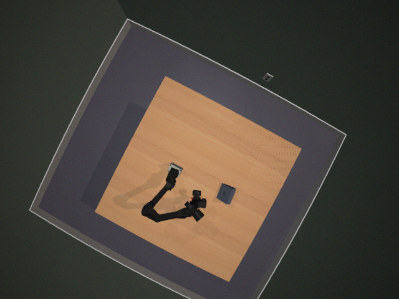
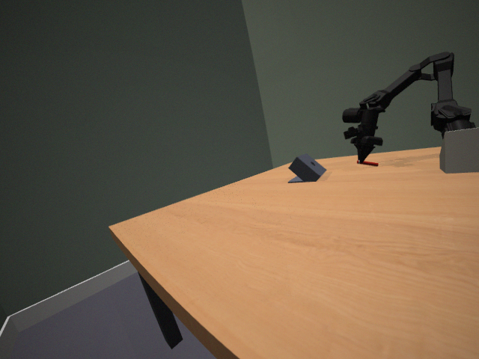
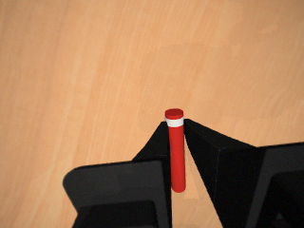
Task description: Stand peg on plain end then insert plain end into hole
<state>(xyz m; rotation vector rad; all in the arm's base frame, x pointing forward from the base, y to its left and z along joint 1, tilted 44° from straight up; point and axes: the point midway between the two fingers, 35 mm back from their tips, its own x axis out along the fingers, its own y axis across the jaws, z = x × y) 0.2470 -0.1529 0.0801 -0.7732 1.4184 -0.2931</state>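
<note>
The end effector (image 3: 177, 124) is clamped on the red peg (image 3: 177, 157), its two black fingers pressed against the shaft just below the white band (image 3: 174, 123). In the exterior view, upper right of the frame, the peg (image 2: 369, 163) is held tilted, its banded end raised off the tabletop (image 2: 309, 247), under the downward-pointing end effector (image 2: 362, 160). The sloped panel (image 2: 307, 167) with its hole sits near, to the left, apart from the peg.
</note>
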